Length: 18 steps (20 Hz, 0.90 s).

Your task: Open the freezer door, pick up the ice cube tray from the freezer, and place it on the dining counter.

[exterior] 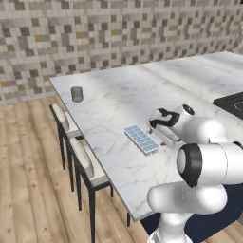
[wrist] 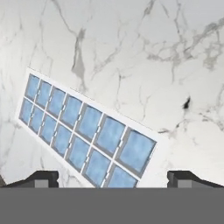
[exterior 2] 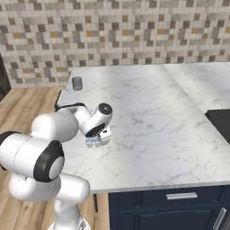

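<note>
Lying flat: the ice cube tray (exterior: 141, 139) rests on the dining counter (exterior: 118, 99), near the long edge lined with stools, toward the robot's end of the slab.
Tray look: white frame, two rows of light-blue cubes; in the hand view the ice cube tray (wrist: 85, 131) runs aslant across the marble, one end reaching down to the bottom between the fingertips.
Tray in right base view: just a small corner of the ice cube tray (exterior 2: 94, 142) peeks out under the wrist, the rest hidden by the arm.
Claw: the claw (wrist: 113, 178) is released, jaws spread wide with one dark fingertip (wrist: 41, 178) on either side of the tray's end and nothing held; whether a tip touches the tray I cannot tell.
Claw in left base view: the claw (exterior: 162, 137) sits just beside the tray's end nearest the robot, low over the counter.
Nearby things: a small grey cup (exterior: 77, 94) stands upright near the far corner on the stool side, well apart from the tray.
Stools: two cushioned stools (exterior: 86, 164) tucked along the counter edge just beside the tray's side.
Other: a dark cooktop (exterior: 232, 104) on the opposite side of the counter, well apart.
In the way: marble around the tray is bare; only the arm itself blocks the tray from the right.
</note>
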Tool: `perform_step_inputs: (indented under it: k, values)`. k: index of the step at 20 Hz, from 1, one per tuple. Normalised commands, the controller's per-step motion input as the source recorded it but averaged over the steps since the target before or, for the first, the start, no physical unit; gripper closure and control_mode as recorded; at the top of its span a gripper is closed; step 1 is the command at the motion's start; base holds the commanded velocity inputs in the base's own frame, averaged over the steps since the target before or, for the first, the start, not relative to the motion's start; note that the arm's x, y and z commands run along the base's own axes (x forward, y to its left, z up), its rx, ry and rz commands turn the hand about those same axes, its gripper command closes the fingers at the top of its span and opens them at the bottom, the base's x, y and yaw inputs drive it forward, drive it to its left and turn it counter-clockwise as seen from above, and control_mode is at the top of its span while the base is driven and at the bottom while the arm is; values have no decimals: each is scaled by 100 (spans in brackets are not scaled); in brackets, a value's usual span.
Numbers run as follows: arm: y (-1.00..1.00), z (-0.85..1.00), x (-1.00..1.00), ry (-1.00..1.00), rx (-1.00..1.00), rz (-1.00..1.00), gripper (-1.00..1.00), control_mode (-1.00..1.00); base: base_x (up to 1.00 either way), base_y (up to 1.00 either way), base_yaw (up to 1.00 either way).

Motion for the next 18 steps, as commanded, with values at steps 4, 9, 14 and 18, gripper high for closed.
perform_step_inputs:
  k: [4, 9, 14, 18]
  values:
    - [0, 28, -9, 23, -7, 6, -100, -100, 0, 0, 0]
    - [27, 47, -42, 20, -9, 13, -100, -100, 0, 0, 0]
    - [39, 43, -81, 9, -6, 19, -100, -100, 0, 0, 0]
    - [28, 35, -100, 0, -4, 23, -100, -100, 0, 0, 0]
